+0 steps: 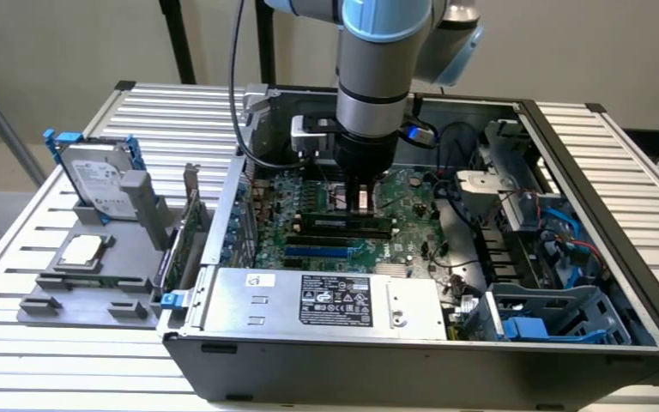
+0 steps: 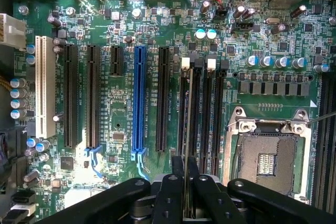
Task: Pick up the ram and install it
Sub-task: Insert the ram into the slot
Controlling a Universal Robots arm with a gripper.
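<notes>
Gripper (image 2: 187, 192) fingers sit closest to the wrist camera, black and pinched narrow on the top edge of the ram (image 2: 187, 124), which shows edge-on as a thin line running up from between them. So yeah, it's holding the stick, no real gap either side.

Ram is standing upright over the memory slots (image 2: 202, 114) on the motherboard (image 2: 121, 24), lined up along 1 of the black ones with the white latches at the far end. Can't tell from here whether it's fully seated or just resting in the slot mouth. From the exterior view the gripper (image 1: 360, 196) is down inside the open PC case (image 1: 604, 154), with the ram (image 1: 341, 223) right under it, near the middle of the board.

Handling-wise, my guess: the stick is light and stiff but thin, so it'll tolerate a straight push down and hate any twist. Bare board with chips on the face, so grabbing the long top edge around the middle, like it's doing, looks like the sane spot. Slippery-ish edges too, I'd bet.

Empty CPU socket (image 2: 268, 156) sits just beside the slots. Outside the case, a hard drive (image 1: 92, 176) stands in a grey holder (image 1: 89, 292) on the exterior view's left.
</notes>
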